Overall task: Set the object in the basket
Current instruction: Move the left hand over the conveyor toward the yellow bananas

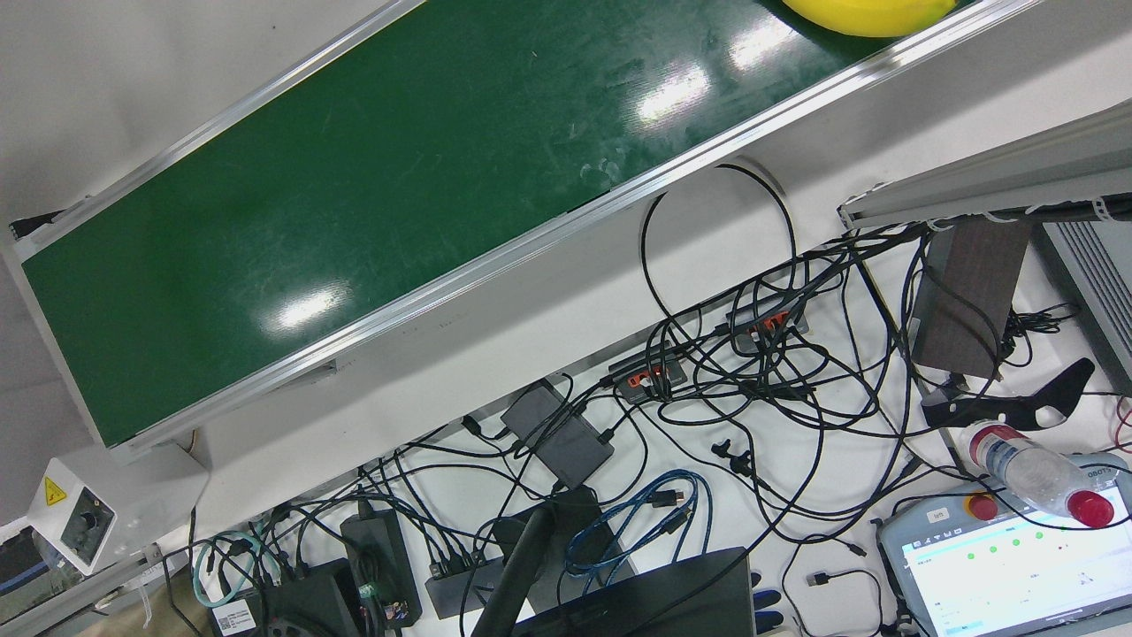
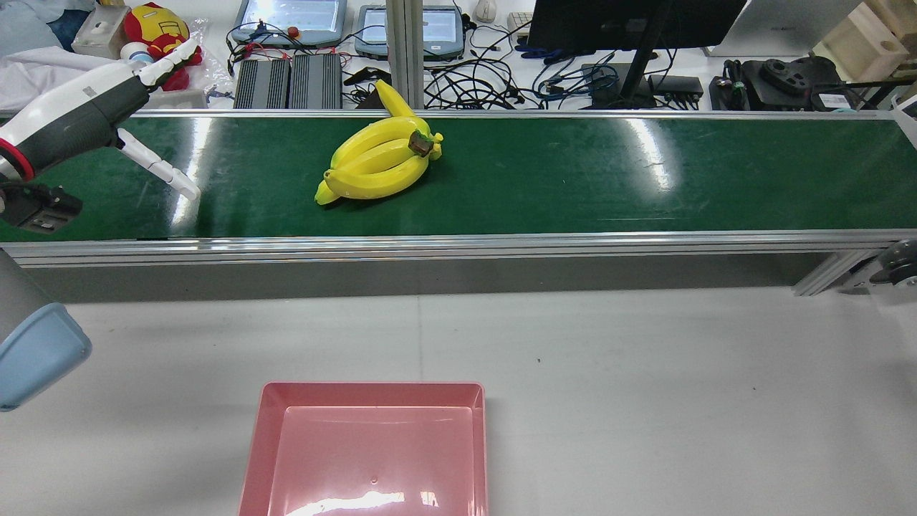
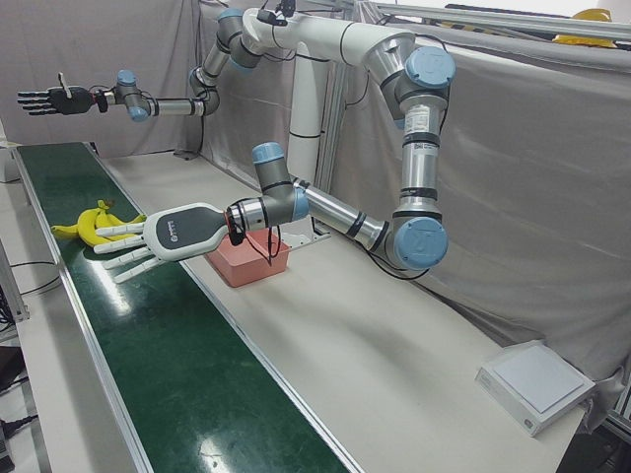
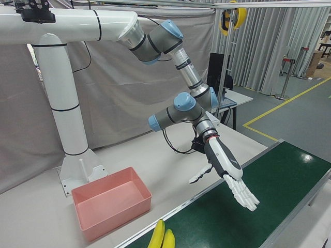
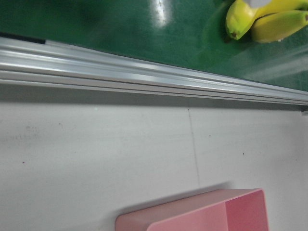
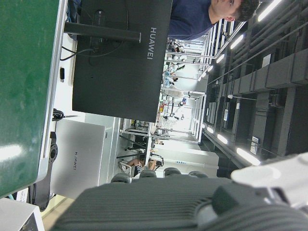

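A bunch of yellow bananas lies on the green conveyor belt. It also shows in the left-front view, the left hand view, and at the front view's top edge. The empty pink basket sits on the grey table in front of the belt. My left hand is open, fingers spread, above the belt to the left of the bananas and apart from them; it also shows in the left-front view. My right hand is open, held high far down the belt.
The belt has raised aluminium rails between bananas and basket. Monitor, tablets and tangled cables lie beyond the belt. The robot pedestal stands behind the basket. A white box sits at the table's end.
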Controlling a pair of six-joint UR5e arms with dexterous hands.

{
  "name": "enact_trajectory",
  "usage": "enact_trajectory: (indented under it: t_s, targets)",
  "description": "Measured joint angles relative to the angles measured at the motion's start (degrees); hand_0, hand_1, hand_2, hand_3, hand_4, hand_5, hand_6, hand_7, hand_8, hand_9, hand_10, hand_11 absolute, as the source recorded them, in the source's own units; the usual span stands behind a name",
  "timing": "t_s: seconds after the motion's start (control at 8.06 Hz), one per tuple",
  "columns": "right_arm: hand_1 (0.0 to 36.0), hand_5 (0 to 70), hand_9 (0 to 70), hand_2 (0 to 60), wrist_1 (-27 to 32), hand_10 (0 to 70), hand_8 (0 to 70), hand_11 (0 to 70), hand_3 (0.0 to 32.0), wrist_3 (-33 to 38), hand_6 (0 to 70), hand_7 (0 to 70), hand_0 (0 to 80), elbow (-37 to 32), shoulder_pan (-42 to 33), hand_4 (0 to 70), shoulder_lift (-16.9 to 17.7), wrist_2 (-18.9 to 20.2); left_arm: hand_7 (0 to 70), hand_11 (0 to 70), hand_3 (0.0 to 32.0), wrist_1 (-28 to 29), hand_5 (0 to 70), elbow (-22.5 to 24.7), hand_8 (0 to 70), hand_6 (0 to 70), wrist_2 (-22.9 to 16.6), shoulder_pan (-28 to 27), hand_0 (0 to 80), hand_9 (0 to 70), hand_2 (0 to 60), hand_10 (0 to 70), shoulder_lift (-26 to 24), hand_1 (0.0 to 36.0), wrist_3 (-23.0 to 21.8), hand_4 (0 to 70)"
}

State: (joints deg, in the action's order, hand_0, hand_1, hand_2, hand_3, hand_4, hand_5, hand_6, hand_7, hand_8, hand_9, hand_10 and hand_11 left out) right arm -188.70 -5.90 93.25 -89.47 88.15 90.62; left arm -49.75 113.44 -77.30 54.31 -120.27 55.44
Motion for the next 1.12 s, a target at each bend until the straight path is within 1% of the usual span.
enact_trajectory:
  t_s: [0.12, 0.25, 0.37, 0.5, 0.62, 0.87, 0.99, 1.12]
  targets:
    - [0.0, 0.0, 0.0, 0.0, 0.0, 0.0, 0.0, 0.0, 0.0, -0.03, 0.0, 0.0, 0.0, 0.0, 0.0, 0.0, 0.0, 0.0, 0.0, 0.0, 12.6, -2.47, 0.0, 0.02, 2.2, 0.0, 0.03, -0.63, 64.2, 3.4, 0.0, 0.0, -2.26, 17.4, 1.18, 0.0]
    - [0.0, 0.0, 0.0, 0.0, 0.0, 0.0, 0.0, 0.0, 0.0, -0.03, 0.0, 0.0, 0.0, 0.0, 0.0, 0.0, 0.0, 0.0, 0.0, 0.0, 11.2, -4.53, 0.0, 0.03, 2.4, 0.0, 0.54, -1.26, 62.8, 3.4, 0.0, 0.0, -4.24, 16.8, 2.19, 0.0]
    - [0.0, 0.0, 0.0, 0.0, 0.0, 0.0, 0.0, 0.0, 0.0, -0.04, 0.0, 0.0, 0.0, 0.0, 0.0, 0.0, 0.0, 0.0, 0.0, 0.0, 10.2, -6.39, 0.0, 0.0, 2.7, 0.0, 1.77, -2.41, 61.8, 3.8, 0.0, 0.0, -5.87, 16.4, 2.79, 0.0]
    - [0.0, 0.0, 0.0, 0.0, 0.0, 0.0, 0.0, 0.0, 0.0, -0.06, 0.0, 0.0, 0.0, 0.0, 0.0, 0.0, 0.0, 0.0, 0.0, 0.0, 10.0, -7.59, 0.0, -0.03, 2.9, 0.0, 3.39, -3.75, 62.4, 4.1, 0.0, 0.0, -6.82, 16.6, 3.03, 0.0]
    - [0.0, 0.0, 0.0, 0.0, 0.0, 0.0, 0.0, 0.0, 0.0, -0.04, 0.0, 0.0, 0.0, 0.0, 0.0, 0.0, 0.0, 0.0, 0.0, 0.0, 9.0, -8.24, 0.0, -0.04, 2.7, 0.0, 5.06, -4.85, 62.9, 3.9, 0.0, 0.0, -7.28, 17.1, 3.13, 0.1]
    - [0.0, 0.0, 0.0, 0.0, 0.0, 0.0, 0.0, 0.0, 0.0, -0.01, 0.0, 0.0, 0.0, 0.0, 0.0, 0.0, 0.0, 0.0, 0.3, 0.0, 5.2, -8.57, 2.1, -0.09, 3.2, 0.0, 6.7, -5.77, 63.7, 4.0, 0.0, 0.0, -8.03, 17.5, 3.18, 3.7]
    - [0.0, 0.0, 0.0, 0.0, 0.0, 0.0, 0.0, 0.0, 0.0, 0.0, 0.0, 0.0, 0.0, 0.0, 0.0, 0.0, 0.0, 0.0, 0.6, 0.0, 5.0, -8.6, 2.8, -0.19, 3.3, 0.0, 6.98, -5.94, 63.7, 4.1, 0.0, 0.0, -8.75, 17.7, 3.18, 4.3]
    - [0.0, 0.0, 0.0, 0.0, 0.0, 0.0, 0.0, 0.0, 0.0, 0.0, 0.0, 0.0, 0.0, 0.0, 0.0, 0.0, 0.0, 0.0, 0.5, 0.0, 5.8, -8.72, 2.5, -0.4, 3.6, 0.0, 7.55, -6.08, 62.5, 3.9, 0.0, 0.0, -9.66, 17.3, 3.22, 3.3]
